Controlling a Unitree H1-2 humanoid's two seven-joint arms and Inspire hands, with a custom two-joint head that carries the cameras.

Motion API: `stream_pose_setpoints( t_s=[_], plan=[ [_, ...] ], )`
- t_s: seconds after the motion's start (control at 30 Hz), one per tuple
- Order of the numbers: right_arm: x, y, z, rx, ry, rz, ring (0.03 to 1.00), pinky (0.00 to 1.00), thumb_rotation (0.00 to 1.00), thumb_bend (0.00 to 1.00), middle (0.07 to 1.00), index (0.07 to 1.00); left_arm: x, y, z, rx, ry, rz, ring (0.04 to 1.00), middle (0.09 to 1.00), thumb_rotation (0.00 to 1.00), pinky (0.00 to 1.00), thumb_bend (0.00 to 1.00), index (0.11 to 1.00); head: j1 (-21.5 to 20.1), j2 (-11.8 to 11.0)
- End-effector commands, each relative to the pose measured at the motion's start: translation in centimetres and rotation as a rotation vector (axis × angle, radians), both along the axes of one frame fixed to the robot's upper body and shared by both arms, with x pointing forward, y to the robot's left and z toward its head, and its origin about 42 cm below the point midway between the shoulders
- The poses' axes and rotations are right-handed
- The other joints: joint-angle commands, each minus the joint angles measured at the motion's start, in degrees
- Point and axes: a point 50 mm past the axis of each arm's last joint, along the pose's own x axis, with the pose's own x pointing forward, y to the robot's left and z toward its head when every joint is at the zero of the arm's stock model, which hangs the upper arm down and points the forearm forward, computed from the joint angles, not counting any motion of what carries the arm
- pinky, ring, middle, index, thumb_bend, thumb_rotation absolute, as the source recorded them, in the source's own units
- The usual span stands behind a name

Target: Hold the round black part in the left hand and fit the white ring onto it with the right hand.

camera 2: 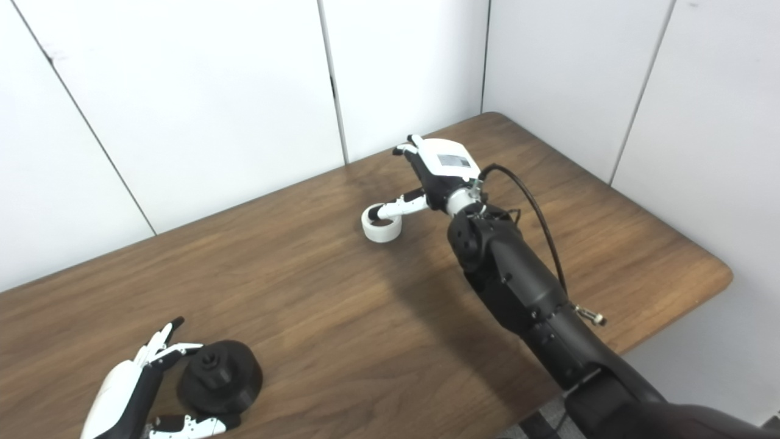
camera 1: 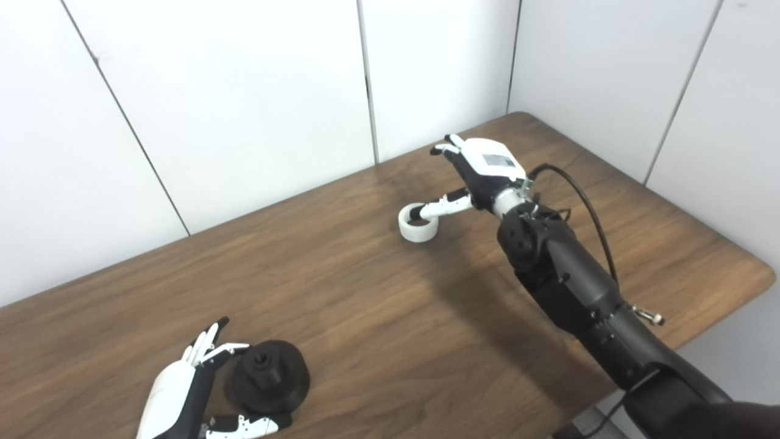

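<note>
The round black part [camera 1: 270,375] sits on the wooden tabletop [camera 1: 365,317] at the near left. The left hand [camera 1: 183,390] lies just to its left with fingers spread: the fingers [camera 1: 204,344] reach past the part's far-left side and the thumb [camera 1: 244,425] curls under its near edge, cupping it loosely; whether they touch it is unclear.

The white ring [camera 1: 418,224] lies flat on the tabletop, far of center, well apart from the black part. The right hand [camera 1: 472,177] is just to its right, open, with the thumb [camera 1: 440,207] stretched left so its dark tip is above the ring, overlapping its opening in view; the other fingers [camera 1: 448,146] point toward the far wall, off the ring.

The right eye view shows more of the tabletop's right edge, while both views show about the same amount of the left hand.
</note>
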Motion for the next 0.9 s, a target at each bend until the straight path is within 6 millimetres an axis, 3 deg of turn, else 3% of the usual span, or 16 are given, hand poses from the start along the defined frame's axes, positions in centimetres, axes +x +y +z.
stream_pose_setpoints(
  t_s=[0.0,0.53,0.7,0.87],
  plan=[
    [0.9,0.1,2.4,-0.02,-0.022,0.015,0.986,0.84,0.7,1.0,0.999,0.922,0.7,0.4,1.3,0.028,-0.052,0.014,1.0,1.0,0.3,1.0,0.97,0.634,0.1,0.1],
    [1.3,1.6,0.3,-0.009,0.11,0.079,1.0,0.89,0.7,1.0,1.0,0.92,0.9,0.6,1.6,0.033,-0.057,0.019,1.0,1.0,0.3,1.0,0.96,0.635,0.7,0.8],
    [1.2,1.7,0.0,-0.028,0.119,0.08,0.992,0.88,0.56,1.0,1.0,0.869,0.9,0.8,1.6,0.03,-0.056,0.025,1.0,1.0,0.3,1.0,0.97,0.635,0.7,1.0],
    [1.1,1.5,-0.4,-0.047,0.095,0.079,0.954,0.83,0.42,0.9,1.0,0.798,0.7,0.8,1.6,0.023,-0.052,0.023,1.0,1.0,0.31,1.0,0.97,0.633,0.7,1.1]
  ],
)
